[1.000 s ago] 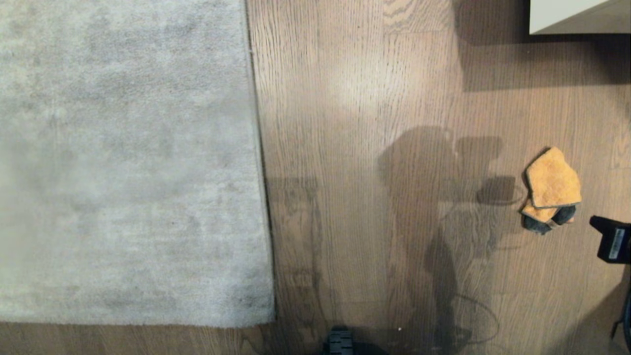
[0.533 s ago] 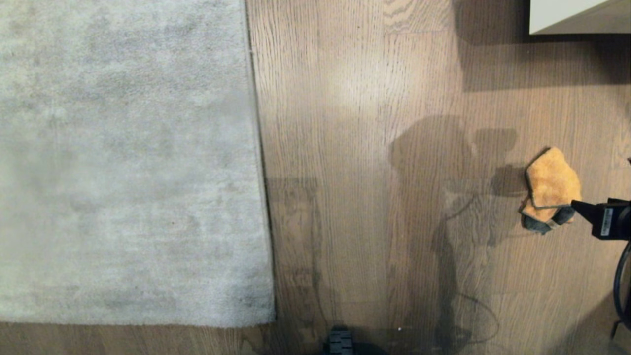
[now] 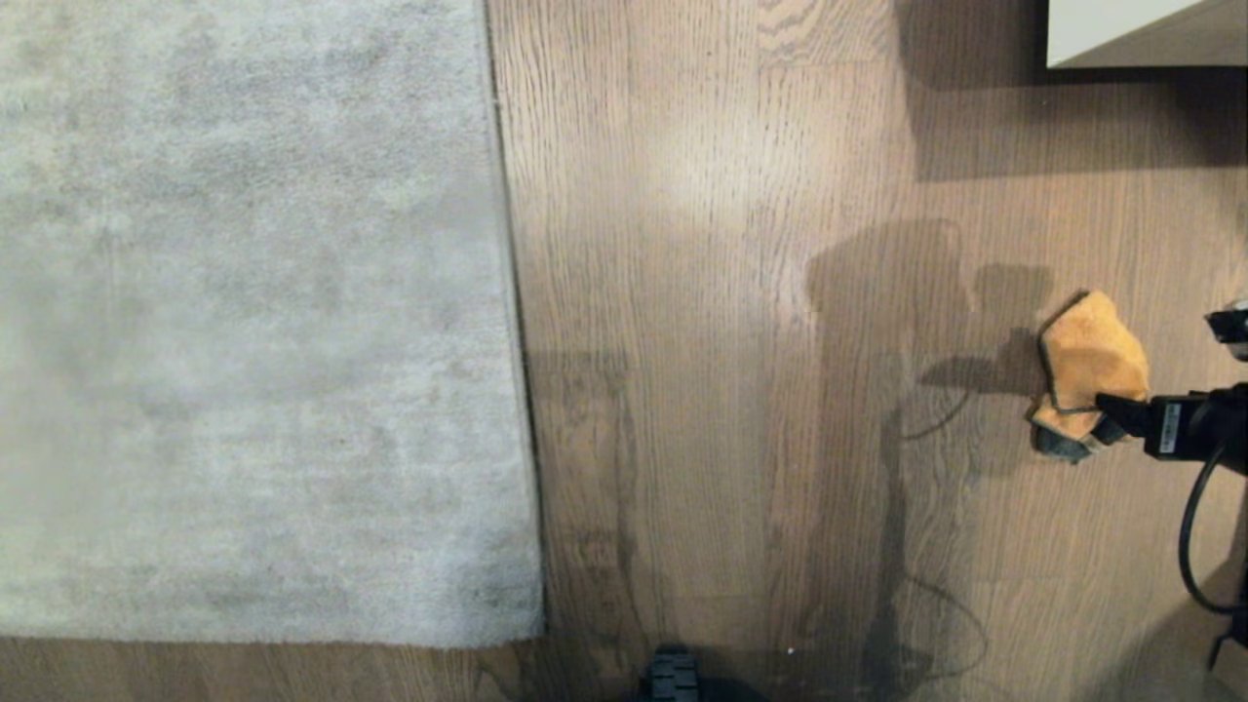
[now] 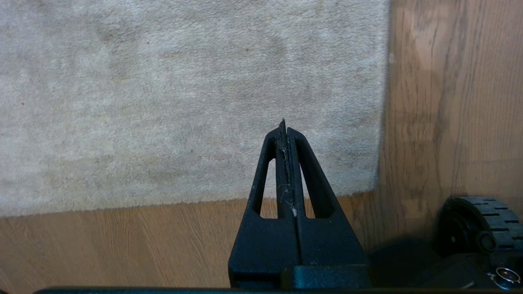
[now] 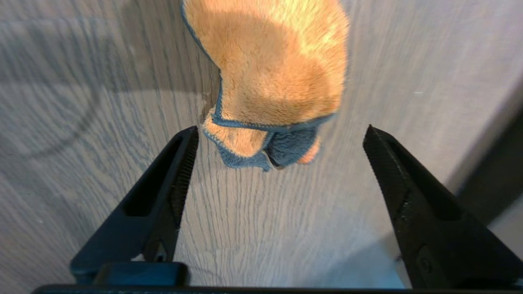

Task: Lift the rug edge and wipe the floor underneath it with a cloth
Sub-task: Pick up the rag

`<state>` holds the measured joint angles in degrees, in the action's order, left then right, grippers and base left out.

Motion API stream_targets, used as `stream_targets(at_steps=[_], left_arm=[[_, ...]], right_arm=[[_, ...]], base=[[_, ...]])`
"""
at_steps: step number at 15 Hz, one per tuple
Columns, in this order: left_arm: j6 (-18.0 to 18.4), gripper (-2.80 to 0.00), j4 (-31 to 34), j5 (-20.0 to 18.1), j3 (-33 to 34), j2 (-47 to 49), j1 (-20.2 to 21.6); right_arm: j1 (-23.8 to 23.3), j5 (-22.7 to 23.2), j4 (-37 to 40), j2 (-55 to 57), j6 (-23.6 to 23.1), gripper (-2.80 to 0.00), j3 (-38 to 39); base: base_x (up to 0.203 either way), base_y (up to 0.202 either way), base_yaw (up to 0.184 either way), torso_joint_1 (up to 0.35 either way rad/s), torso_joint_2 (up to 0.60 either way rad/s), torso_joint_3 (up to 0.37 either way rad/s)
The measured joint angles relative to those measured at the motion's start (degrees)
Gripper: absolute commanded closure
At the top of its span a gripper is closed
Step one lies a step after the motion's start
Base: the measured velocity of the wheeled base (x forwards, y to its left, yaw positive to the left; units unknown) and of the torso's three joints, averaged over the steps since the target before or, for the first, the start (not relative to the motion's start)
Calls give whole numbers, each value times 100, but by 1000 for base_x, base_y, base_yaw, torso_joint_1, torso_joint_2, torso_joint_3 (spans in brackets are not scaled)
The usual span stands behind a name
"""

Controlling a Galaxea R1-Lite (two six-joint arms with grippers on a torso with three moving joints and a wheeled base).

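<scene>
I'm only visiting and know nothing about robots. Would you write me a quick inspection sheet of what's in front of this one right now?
Surface: brown wood-plank floor, slight sheen, shadows across it.
Job's things: grey rug lies flat, rug edge not lifted; orange cloth crumpled on the floor, apart from the rug.
Clutter: nothing seen.
Pincers: right pincer open, its fingers either side of the cloth's near end, not gripping; left pincer shut, empty, poised over the rug's near corner.
Cables: black cable loops from the right arm.
Surroundings: pale furniture corner at the far right; black wheel of the base near the rug corner.
</scene>
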<state>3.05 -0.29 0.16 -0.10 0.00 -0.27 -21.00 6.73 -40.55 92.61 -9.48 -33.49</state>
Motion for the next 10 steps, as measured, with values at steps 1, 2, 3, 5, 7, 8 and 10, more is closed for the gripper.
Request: stream_targets(at_steps=[1,2,3,5,7,8,10], left_arm=[[1,0,2,0,0,0,0],[1,0,0,0,0,0,0],[1,0,2,0,0,0,0],[2,0,0,0,0,0,0],[1,0,2,0,0,0,0],[0,0,2,0,0,0,0],[1,0,2,2,2,0,0]], right_arm=[[-31,63,-159,194,-3,-280,-2],[-58,90,-337,362,-6,-280,-9],[-96,100,-496,529,-11,-280,-9],[-152,101,-570,789,-17,-280,-7],[-168,109,-732,1025,-14,-280,-48],[-173,107,-882,1137,-10,-280,-82],[-173,117,-1154,1352,-11,-280,-163]], base=[[0,0,0,0,0,0],[0,0,0,0,0,0],[0,0,0,0,0,0],[0,0,0,0,0,0],[0,0,0,0,0,0],[0,0,0,0,0,0],[0,0,0,0,0,0]])
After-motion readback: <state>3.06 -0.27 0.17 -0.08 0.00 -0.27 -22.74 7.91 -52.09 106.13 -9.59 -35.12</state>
